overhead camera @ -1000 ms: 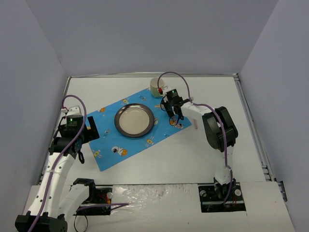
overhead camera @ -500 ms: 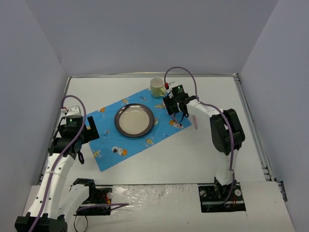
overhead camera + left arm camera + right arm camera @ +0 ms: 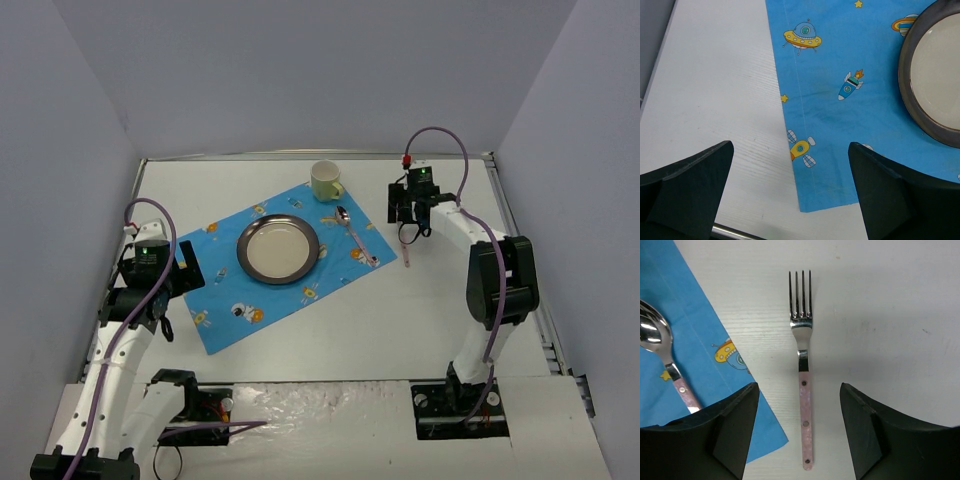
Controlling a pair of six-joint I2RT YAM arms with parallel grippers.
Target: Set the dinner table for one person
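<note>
We've swung the right claw (image 3: 799,410) off the mat (image 3: 225,300); it hangs wide open, empty, over the fork (image 3: 803,371), likely our next pick.

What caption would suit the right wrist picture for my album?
Open right claw above a pink-handled fork on the white table, a spoon lying on the blue placemat alongside.

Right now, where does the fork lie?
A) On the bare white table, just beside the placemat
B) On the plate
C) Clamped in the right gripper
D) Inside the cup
A: the fork lies flat on the white table, off the edge of the blue placemat, and the right gripper above it is open.
</note>
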